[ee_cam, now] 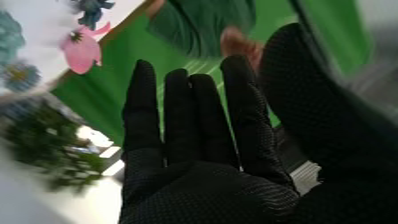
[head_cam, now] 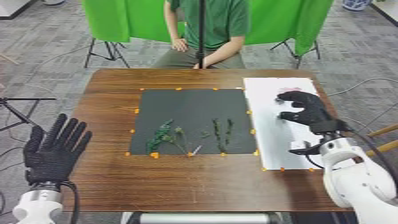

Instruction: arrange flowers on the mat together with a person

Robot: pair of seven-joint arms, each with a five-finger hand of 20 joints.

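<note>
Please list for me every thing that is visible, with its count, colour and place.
Table: one, brown, centre of head view
Mat: one, dark grey, on table
Sheet: one, white, right of mat
Plant stems: several, green, on mat
Pink flower: one, on sheet
Blue flowers: at least three, light and dark, near pink one
Markers: many, orange, along mat and sheet edges
Cloth: green, behind table
Stands: several, black, beyond table and at left
Floor: grey
Left hand: one, black, over table's left edge
Right hand: one, black, over sheet
</note>
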